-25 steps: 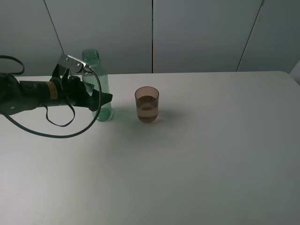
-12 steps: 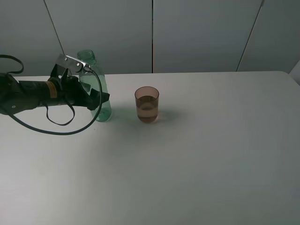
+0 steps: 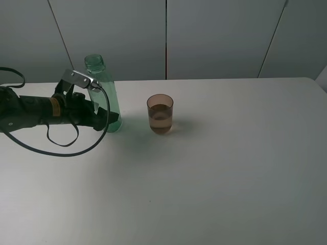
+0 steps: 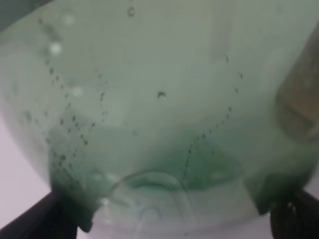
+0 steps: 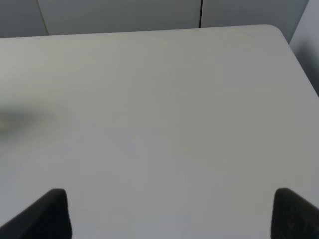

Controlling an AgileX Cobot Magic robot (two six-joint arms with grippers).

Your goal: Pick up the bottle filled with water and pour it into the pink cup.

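The green-tinted bottle (image 3: 102, 87) leans a little to the left with no cap at the back left of the white table (image 3: 230, 168). The pink cup (image 3: 160, 115) stands a little to its right and holds some liquid. My left gripper (image 3: 109, 120) is open, low at the bottle's base, with a finger on each side. In the left wrist view the bottle (image 4: 159, 99) fills the frame, the gripper (image 4: 174, 219) has its dark fingertips (image 4: 55, 216) wide apart at the corners, and the cup (image 4: 299, 104) shows as a brownish blur. My right gripper (image 5: 172, 214) is open and empty over bare table; the exterior view does not show it.
A black cable (image 3: 61, 145) loops from the left gripper's camera back to the arm, above the table. Grey wall panels (image 3: 214, 35) stand right behind the table's far edge. The table's right corner (image 5: 274, 30) shows in the right wrist view.
My left gripper has slid lower and back to the left along the bottle. The bottle leaned a little to the left and still does. The cup has not moved.
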